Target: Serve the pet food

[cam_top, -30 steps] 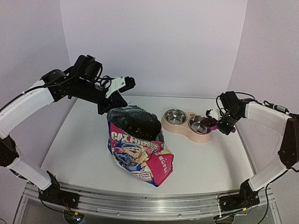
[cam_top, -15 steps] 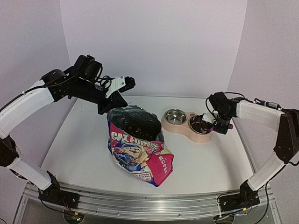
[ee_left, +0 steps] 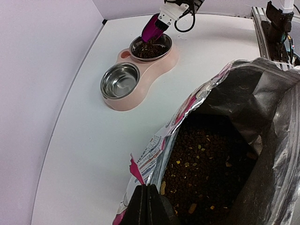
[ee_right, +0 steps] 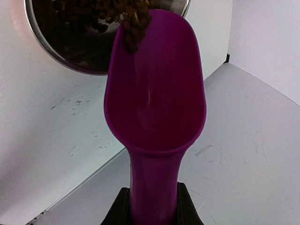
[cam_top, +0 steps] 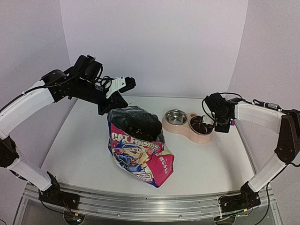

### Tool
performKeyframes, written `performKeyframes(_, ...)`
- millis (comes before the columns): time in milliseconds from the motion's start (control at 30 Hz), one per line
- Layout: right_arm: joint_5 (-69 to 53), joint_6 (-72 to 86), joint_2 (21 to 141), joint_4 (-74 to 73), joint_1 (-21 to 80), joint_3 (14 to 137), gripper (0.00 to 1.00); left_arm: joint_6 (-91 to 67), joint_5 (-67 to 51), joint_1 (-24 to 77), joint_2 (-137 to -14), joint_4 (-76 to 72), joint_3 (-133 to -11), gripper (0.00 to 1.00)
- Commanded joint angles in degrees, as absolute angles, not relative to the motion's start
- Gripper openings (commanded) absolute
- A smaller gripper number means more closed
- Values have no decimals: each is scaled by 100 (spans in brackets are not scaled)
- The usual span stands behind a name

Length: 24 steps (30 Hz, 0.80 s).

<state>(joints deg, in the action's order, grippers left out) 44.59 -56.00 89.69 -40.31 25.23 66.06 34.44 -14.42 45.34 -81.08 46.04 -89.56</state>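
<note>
Pouch [cam_top: 138, 152] mouth points rearward, left fingers [ee_left: 140, 208] pinching its rim; right fingers [ee_right: 121, 211] clamp tipped scoop [ee_right: 154, 103]

Pink double-bowl feeder [ee_left: 143, 86] on white table [cam_top: 79, 140]; magenta scoop [ee_right: 154, 103] tilted over right bowl [ee_left: 152, 59].

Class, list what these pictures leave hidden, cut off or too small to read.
Overhead view: small print on the bag, too small.
Right wrist view: the right hand gripping the scoop, cut by the bottom edge.
Left wrist view: floor of the far bowl, covered by kibble.
Same view: bag's bottom, under kibble.
</note>
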Motion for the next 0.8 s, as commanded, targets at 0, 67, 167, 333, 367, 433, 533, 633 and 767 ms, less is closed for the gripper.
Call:
performKeyframes(0,5015,-5958,8880,-3914,2672,6607,0,3365,-1461,4474,-7954,4405,-9192,0)
performKeyframes(67,5118,-6024,8845,-3888,2715,6561,0,3364,-1459,4473,-7949,4403,-9185,0)
performKeyframes(167,5207,-6071,8785,-3854,2765,6556,0,3366,-1446,4473,-7929,4395,-9175,0)
performKeyframes(333,4962,-5697,8636,-3838,2772,6834,0,3347,-1433,4473,-7890,4372,-9121,0)
performKeyframes(367,4832,-5526,8593,-3833,2773,6937,0,3332,-1433,4473,-7880,4365,-9112,0)
performKeyframes(433,4578,-5253,8493,-3837,2771,7060,0,3311,-1433,4472,-7859,4352,-9094,0)
performKeyframes(533,4217,-4984,8363,-3840,2769,7164,0,3257,-1437,4474,-7834,4323,-9081,0)
performKeyframes(633,4097,-4769,8305,-3886,2769,7287,0,3173,-1492,4473,-7828,4287,-9054,0)
performKeyframes(767,3636,-4136,8239,-3998,2776,7894,0,3050,-1556,4471,-7800,4219,-8961,0)
